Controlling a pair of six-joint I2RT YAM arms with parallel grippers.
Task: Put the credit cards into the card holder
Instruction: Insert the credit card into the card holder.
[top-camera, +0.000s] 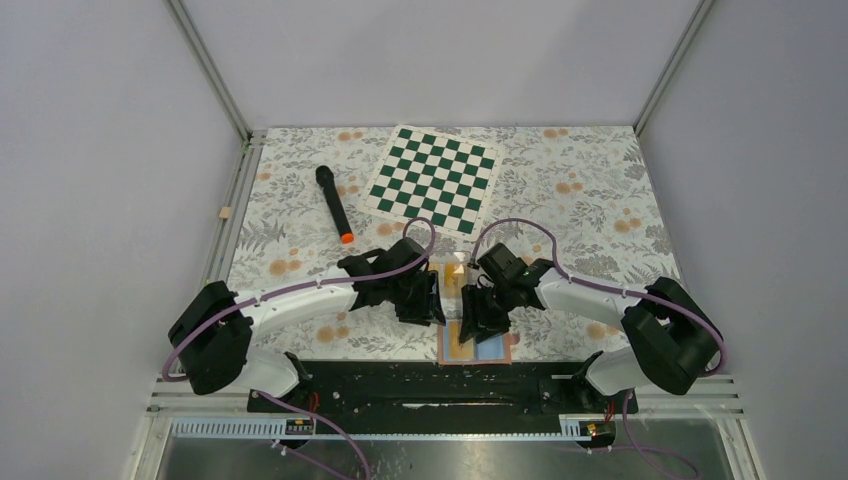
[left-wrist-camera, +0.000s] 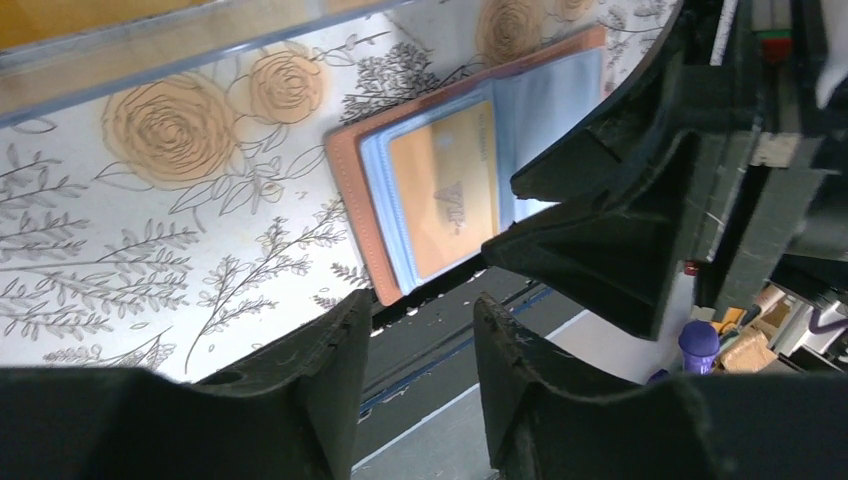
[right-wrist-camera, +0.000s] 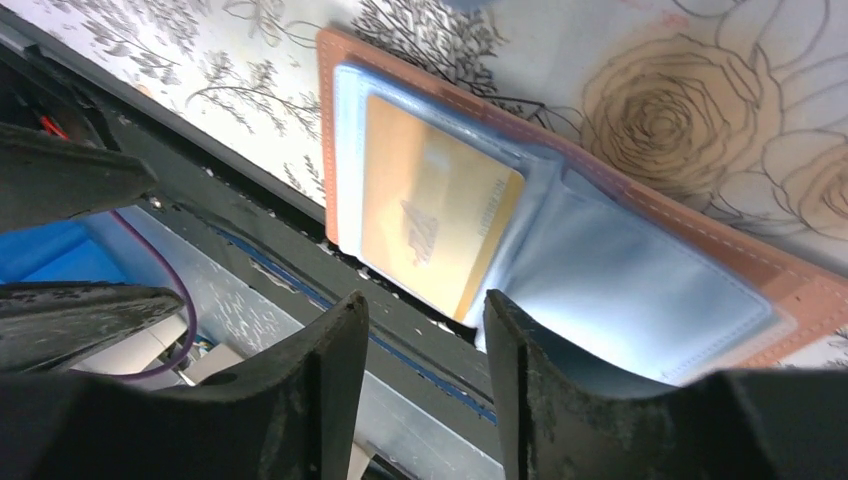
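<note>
The tan card holder (top-camera: 492, 350) lies open at the table's near edge, light blue pockets up; it also shows in the left wrist view (left-wrist-camera: 352, 175) and the right wrist view (right-wrist-camera: 640, 290). One yellow-orange credit card (right-wrist-camera: 435, 220) sits at its left blue pocket, also visible in the left wrist view (left-wrist-camera: 445, 190); how deep it sits I cannot tell. More yellow cards stand in a clear box (top-camera: 452, 272). My left gripper (top-camera: 432, 305) (left-wrist-camera: 420, 320) is open and empty just left of the holder. My right gripper (top-camera: 468, 325) (right-wrist-camera: 425, 310) is open and empty above the holder's near edge.
The green-white chessboard (top-camera: 434, 178) lies at the back centre. A black stick with an orange tip (top-camera: 334, 204) lies at the back left. The clear box's edge (left-wrist-camera: 150, 40) is close behind the left gripper. The black base rail (top-camera: 420, 385) runs along the near edge.
</note>
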